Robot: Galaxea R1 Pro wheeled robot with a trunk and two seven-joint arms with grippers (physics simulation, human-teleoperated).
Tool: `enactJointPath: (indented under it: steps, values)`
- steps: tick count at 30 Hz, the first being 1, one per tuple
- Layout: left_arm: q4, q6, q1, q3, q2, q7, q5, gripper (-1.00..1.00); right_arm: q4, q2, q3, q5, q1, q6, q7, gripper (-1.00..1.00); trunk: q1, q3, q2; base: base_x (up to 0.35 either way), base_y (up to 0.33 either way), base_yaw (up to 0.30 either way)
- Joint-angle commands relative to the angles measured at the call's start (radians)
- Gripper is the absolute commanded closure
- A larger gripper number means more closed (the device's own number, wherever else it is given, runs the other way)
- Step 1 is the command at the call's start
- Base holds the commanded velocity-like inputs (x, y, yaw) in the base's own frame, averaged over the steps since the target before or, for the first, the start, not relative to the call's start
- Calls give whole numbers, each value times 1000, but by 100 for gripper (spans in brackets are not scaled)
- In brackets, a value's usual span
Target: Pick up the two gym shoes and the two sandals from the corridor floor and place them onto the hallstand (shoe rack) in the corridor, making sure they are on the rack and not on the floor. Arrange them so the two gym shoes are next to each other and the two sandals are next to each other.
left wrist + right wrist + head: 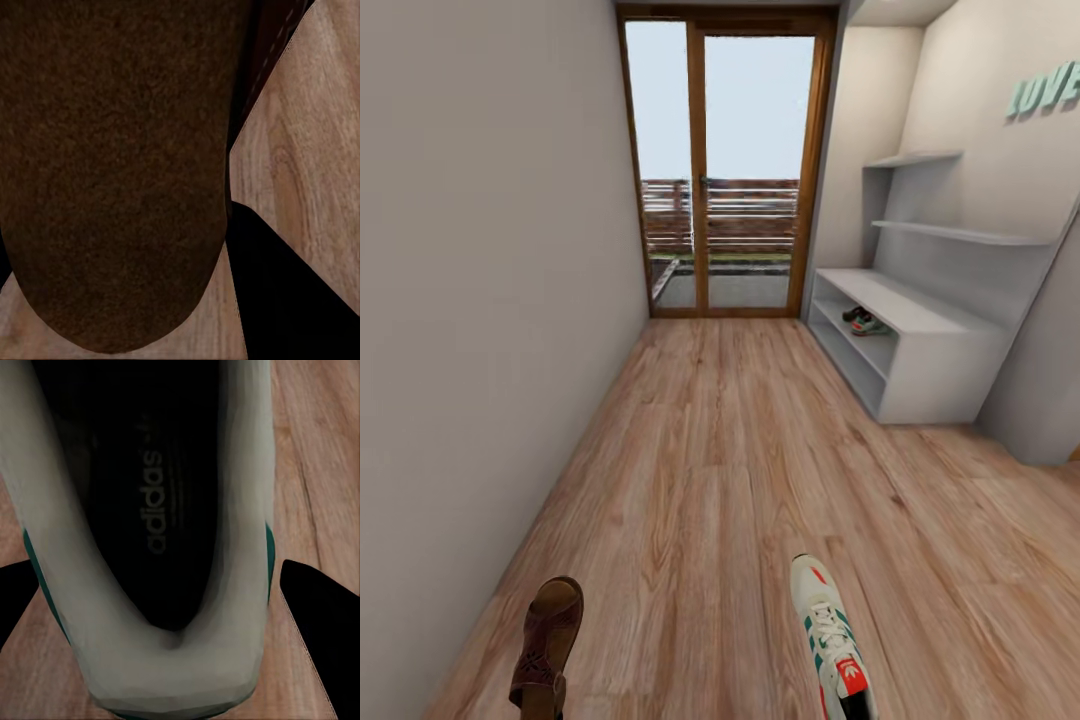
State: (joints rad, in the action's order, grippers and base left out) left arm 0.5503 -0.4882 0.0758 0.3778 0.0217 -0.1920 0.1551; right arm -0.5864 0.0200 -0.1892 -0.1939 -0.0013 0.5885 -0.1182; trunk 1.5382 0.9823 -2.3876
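The wood floor (740, 470) runs up the corridor to a glass door (725, 165). The grey shoe rack (920, 350) stands on the right, a sneaker (867, 322) already on its upper shelf. Near the camera, a brown sandal (548, 640) is raised on the left and a second sneaker (830, 635) on the right. Each gripper grasps its shoe.

The sandal (547, 645) and the sneaker (830, 635) are cut off by the head view's lower edge. The shoes (865, 321) on the rack (940, 355) are partly hidden and too small to be told apart.
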Motion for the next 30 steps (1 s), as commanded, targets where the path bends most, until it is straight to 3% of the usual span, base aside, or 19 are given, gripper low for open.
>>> enactJointPath:
  steps: [1,30]
  values:
    - [0,-3,1,9,1,-6,12,100,-1,1,-9,-6,0,2,-9,100,0,1,0,340,0,0]
    - [0,-4,1,7,1,-6,12,100,-1,1,-6,-6,0,2,-9,100,0,1,0,340,0,0]
